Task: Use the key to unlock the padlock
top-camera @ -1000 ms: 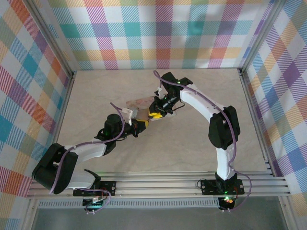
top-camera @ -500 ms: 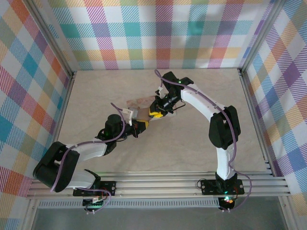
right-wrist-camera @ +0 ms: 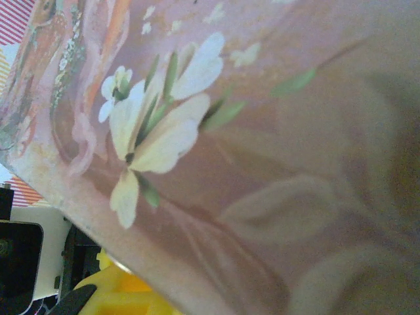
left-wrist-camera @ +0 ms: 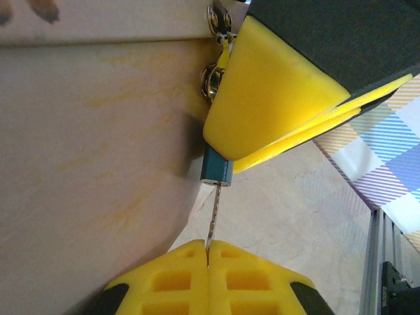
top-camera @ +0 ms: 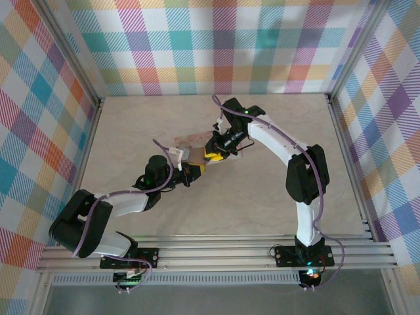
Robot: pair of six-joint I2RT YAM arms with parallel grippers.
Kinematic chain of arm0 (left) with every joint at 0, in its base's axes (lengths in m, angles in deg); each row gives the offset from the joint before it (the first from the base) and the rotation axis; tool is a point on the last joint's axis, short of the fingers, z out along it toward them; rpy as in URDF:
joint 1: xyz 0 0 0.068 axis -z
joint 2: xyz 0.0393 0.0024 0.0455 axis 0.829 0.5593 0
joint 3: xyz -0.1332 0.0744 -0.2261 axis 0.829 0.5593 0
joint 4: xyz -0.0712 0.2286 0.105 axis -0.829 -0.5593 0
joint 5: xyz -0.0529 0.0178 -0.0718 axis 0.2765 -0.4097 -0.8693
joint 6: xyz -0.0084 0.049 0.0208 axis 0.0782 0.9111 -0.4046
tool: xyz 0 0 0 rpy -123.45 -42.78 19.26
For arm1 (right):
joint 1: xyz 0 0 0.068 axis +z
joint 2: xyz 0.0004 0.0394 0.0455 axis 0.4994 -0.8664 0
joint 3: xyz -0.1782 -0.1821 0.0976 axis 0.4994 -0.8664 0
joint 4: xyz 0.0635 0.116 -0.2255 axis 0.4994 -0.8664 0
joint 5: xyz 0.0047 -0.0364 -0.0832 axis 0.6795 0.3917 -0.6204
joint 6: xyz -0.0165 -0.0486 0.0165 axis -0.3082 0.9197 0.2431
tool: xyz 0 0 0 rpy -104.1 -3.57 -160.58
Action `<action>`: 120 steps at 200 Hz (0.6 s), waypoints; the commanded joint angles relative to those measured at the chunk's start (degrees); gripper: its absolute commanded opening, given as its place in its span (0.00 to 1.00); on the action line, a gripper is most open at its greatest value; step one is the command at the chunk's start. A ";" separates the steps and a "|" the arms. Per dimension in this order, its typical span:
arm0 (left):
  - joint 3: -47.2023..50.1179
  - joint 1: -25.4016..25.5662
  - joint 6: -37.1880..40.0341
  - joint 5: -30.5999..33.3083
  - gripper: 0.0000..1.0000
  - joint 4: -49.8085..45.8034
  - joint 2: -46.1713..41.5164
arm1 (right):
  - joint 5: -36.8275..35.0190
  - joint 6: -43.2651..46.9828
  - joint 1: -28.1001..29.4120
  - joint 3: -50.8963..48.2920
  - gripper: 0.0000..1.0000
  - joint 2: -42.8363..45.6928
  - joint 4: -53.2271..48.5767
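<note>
**Key lined up at the padlock, both pairs of fingers clenched**

From above, my left fingers (top-camera: 192, 172) and right fingers (top-camera: 211, 157) meet nose to nose over the middle of the table (top-camera: 262, 203), just in front of the pink tin (top-camera: 191, 138). Over the last second that meeting place has barely shifted. What has changed is small: my left elbow and wrist have crept a little forward, and the tin has edged slightly toward the far wall. I read that as fine lining-up, not travel. The reach looks done, and what remains is seating and turning.

At my left wrist, the left fingers (left-wrist-camera: 208, 248) are clenched flat on the key (left-wrist-camera: 211, 220), whose blade stands out of the seam between the pads. Its long axis runs nearly straight up the frame, leaning a touch right, with the tip pointing away from me. It meets the underside of the padlock (left-wrist-camera: 215, 175). The right fingers (left-wrist-camera: 226, 156) pinch the padlock at their tips, close beside the tin's side wall and just below its clasp (left-wrist-camera: 212, 77). Key and lock sit on one line. How deep the tip goes I cannot tell.

At my right wrist, the tin's flowered lid (right-wrist-camera: 216, 131) lies tilted, close across the lens.
</note>
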 commanded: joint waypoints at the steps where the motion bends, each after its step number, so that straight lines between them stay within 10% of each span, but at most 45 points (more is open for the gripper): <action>1: -1.23 0.60 -1.04 -0.44 0.00 3.09 0.16 | 3.46 1.49 -0.28 -0.68 0.00 1.49 2.42; 120: -0.28 -0.01 -3.80 -0.32 0.00 8.54 1.30 | 4.61 2.24 -1.42 -4.48 0.00 3.33 4.05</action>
